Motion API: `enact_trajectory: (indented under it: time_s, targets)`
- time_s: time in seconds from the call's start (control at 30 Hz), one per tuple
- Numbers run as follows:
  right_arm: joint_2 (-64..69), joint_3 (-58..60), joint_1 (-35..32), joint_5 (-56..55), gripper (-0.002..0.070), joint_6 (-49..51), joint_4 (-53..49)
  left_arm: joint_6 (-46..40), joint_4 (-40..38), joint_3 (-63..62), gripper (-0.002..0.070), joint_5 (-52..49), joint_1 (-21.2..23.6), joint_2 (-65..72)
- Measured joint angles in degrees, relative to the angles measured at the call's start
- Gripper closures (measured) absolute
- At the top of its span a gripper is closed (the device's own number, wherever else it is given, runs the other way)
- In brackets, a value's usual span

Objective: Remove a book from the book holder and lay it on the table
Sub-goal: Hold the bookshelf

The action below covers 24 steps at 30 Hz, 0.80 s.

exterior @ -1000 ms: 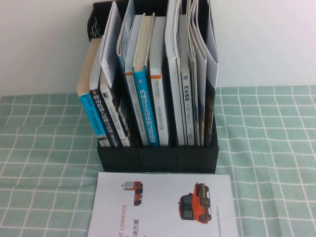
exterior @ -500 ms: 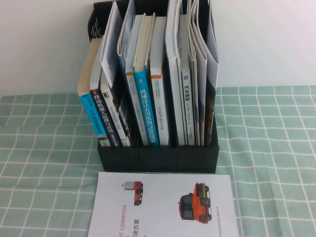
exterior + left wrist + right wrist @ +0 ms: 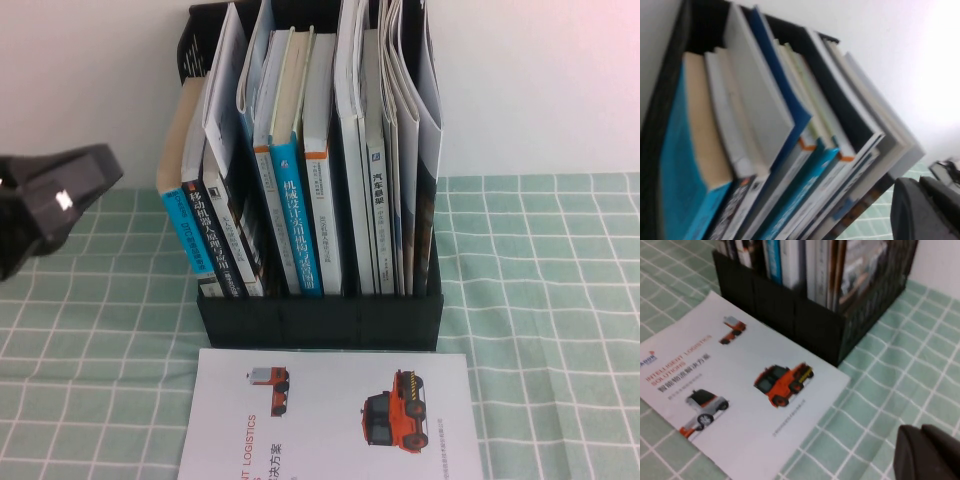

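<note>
The book holder [image 3: 320, 320] is black, stands mid-table and is full of upright books. The book [image 3: 426, 130], a thin grey-and-white brochure, stands in its rightmost slot; its photo cover shows in the right wrist view [image 3: 860, 270] and its edge in the left wrist view [image 3: 900, 145]. My left gripper [image 3: 50, 205] hovers to the left of the holder at about book-top height, shut and empty [image 3: 925, 210]. My right gripper [image 3: 927, 455] is shut and empty, high over the table [image 3: 540, 300] off the holder's front right, out of the high view.
A white booklet [image 3: 330, 420] with orange trucks lies flat in front of the holder, also in the right wrist view [image 3: 730, 385]. Thick blue-spined books [image 3: 300, 230] fill the left and middle slots. A white wall stands behind.
My left gripper has come into the high view from the left edge. The books, holder and booklet have not moved.
</note>
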State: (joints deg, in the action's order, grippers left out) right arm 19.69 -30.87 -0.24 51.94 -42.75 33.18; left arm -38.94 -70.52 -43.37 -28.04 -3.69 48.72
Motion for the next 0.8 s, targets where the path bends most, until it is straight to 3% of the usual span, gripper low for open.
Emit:
enact_trajectory:
  time_s: [0.13, 0.3, 0.67, 0.8]
  targets:
    - [0.59, 0.00, 0.00, -1.26, 0.0675, -9.67, 7.84, -7.16, -8.66, -6.95, 0.0678, -5.80, -0.08, 8.04]
    - [3.26, 0.00, 0.00, -4.64, 0.0675, -19.81, 17.12, -9.52, -11.09, -14.55, 0.0678, -8.65, -3.13, 16.78]
    - [16.21, 0.00, 0.00, -8.05, 0.0665, -40.44, 37.26, -12.01, -3.62, -23.76, 0.0678, 6.61, -24.73, 28.16]
    - [22.20, 0.00, 0.00, -8.85, 0.0531, -48.25, 45.51, -12.25, -0.30, -25.54, 0.0678, 14.09, -30.61, 32.29]
